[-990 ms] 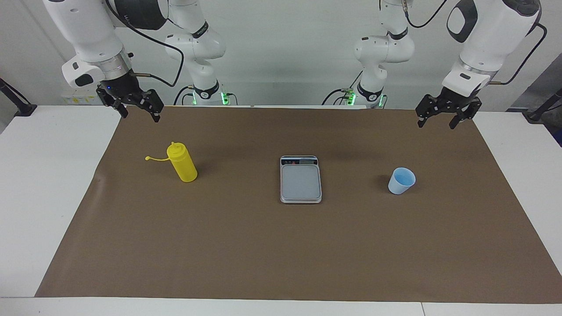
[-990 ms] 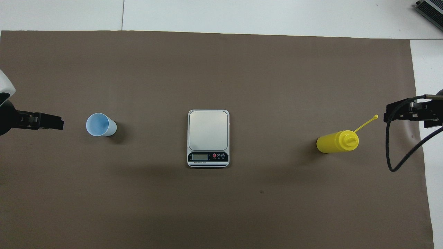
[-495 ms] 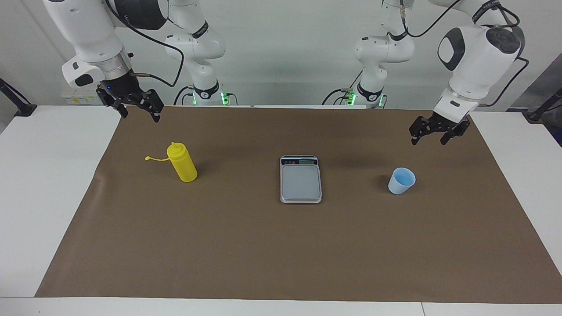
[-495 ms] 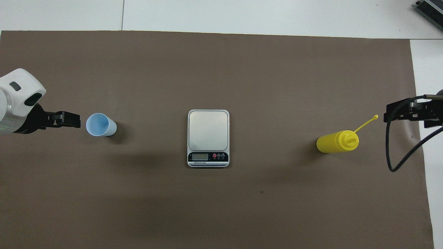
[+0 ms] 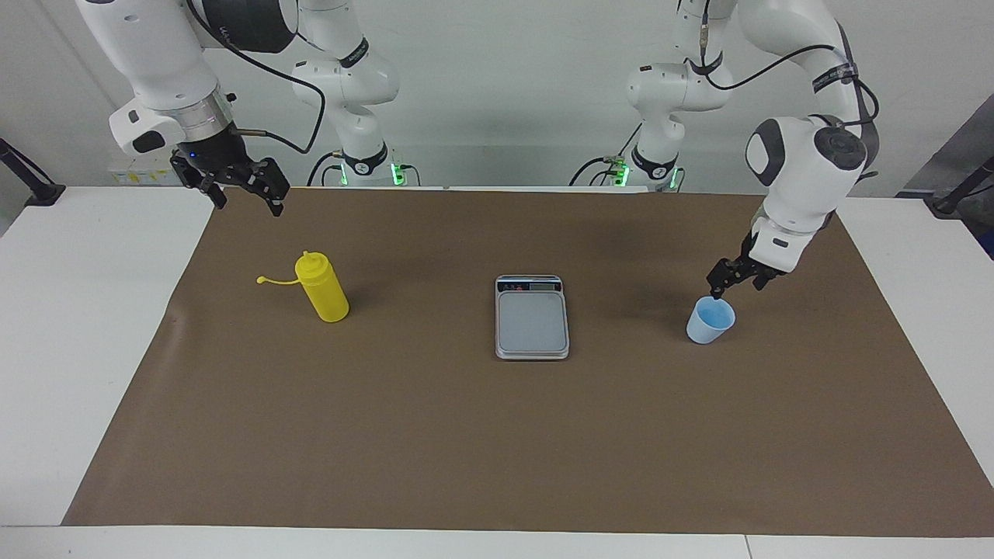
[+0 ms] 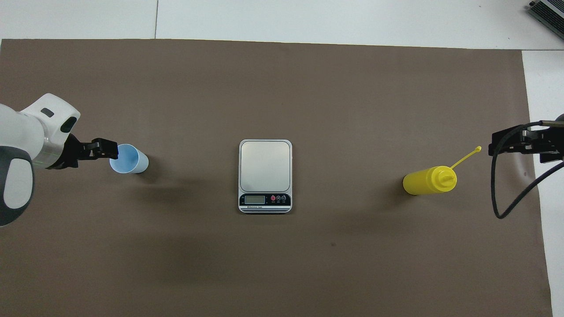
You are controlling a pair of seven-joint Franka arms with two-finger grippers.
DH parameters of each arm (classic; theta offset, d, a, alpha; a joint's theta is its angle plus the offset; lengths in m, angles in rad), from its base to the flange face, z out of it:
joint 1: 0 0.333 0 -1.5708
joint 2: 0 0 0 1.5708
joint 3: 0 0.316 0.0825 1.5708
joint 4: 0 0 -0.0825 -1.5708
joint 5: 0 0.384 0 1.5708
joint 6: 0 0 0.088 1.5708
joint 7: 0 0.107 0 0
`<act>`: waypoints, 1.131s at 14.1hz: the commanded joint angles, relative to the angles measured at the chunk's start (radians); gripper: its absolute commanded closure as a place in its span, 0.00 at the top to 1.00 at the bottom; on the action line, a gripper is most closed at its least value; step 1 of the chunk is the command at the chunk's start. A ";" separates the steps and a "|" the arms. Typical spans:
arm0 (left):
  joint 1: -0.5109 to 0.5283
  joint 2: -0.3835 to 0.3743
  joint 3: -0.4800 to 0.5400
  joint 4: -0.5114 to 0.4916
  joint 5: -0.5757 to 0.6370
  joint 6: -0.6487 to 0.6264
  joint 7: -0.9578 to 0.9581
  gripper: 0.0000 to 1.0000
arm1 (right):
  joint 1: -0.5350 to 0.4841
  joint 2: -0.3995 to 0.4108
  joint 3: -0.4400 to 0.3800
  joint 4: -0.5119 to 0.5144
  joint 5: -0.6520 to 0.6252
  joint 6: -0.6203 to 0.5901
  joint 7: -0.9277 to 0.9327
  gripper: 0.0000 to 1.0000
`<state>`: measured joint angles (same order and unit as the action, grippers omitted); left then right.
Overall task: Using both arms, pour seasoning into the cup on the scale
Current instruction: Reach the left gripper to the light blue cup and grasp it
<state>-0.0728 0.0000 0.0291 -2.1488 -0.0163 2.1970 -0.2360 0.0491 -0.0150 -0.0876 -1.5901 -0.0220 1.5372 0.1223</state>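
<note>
The yellow seasoning bottle (image 5: 324,293) (image 6: 425,182) stands upright toward the right arm's end of the table, its cap strap (image 5: 272,280) sticking out sideways. The silver-grey scale (image 5: 532,320) (image 6: 265,167) lies mid-table with nothing on its plate. The pale blue cup (image 5: 710,322) (image 6: 128,159) stands upright on the mat toward the left arm's end. My left gripper (image 5: 735,286) (image 6: 105,149) hangs open just over the cup's rim, on the side nearer the robots. My right gripper (image 5: 248,203) (image 6: 495,143) waits open, raised over the mat's edge beside the bottle.
A brown mat (image 5: 497,435) covers most of the white table (image 5: 78,310). The corner of a grey device (image 6: 546,11) shows at the table's farthest edge, toward the right arm's end. A black cable (image 6: 506,207) loops below the right gripper.
The left arm has come almost straight down, bringing its open gripper from high above the cup to just over it. The right arm and all objects have stayed put.
</note>
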 commanded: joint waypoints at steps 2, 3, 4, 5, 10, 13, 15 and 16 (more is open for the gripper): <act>0.033 -0.015 -0.005 -0.042 0.022 0.079 -0.038 1.00 | -0.008 -0.010 0.003 -0.002 -0.001 -0.012 -0.021 1.00; 0.033 -0.009 -0.005 -0.048 0.022 0.099 -0.057 1.00 | -0.008 -0.010 0.003 -0.002 -0.001 -0.012 -0.021 1.00; 0.031 -0.011 -0.005 -0.071 0.022 0.118 -0.062 1.00 | -0.008 -0.010 0.005 -0.002 -0.001 -0.012 -0.021 1.00; 0.031 -0.014 -0.005 -0.101 0.022 0.157 -0.081 1.00 | -0.008 -0.010 0.003 -0.002 -0.001 -0.012 -0.021 1.00; 0.019 0.000 -0.005 -0.151 0.022 0.219 -0.105 1.00 | -0.008 -0.010 0.005 -0.002 -0.001 -0.012 -0.021 1.00; 0.013 -0.005 -0.006 -0.174 0.022 0.227 -0.109 1.00 | -0.008 -0.010 0.003 -0.002 -0.001 -0.012 -0.021 1.00; 0.013 -0.008 -0.006 -0.178 0.022 0.224 -0.102 0.66 | -0.008 -0.010 0.003 -0.002 -0.001 -0.012 -0.021 1.00; 0.013 -0.008 -0.006 -0.180 0.022 0.225 -0.100 0.31 | -0.008 -0.010 0.005 -0.002 -0.001 -0.012 -0.021 1.00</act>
<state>-0.0481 0.0070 0.0171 -2.3002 -0.0163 2.3974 -0.3149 0.0491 -0.0150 -0.0876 -1.5901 -0.0220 1.5372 0.1224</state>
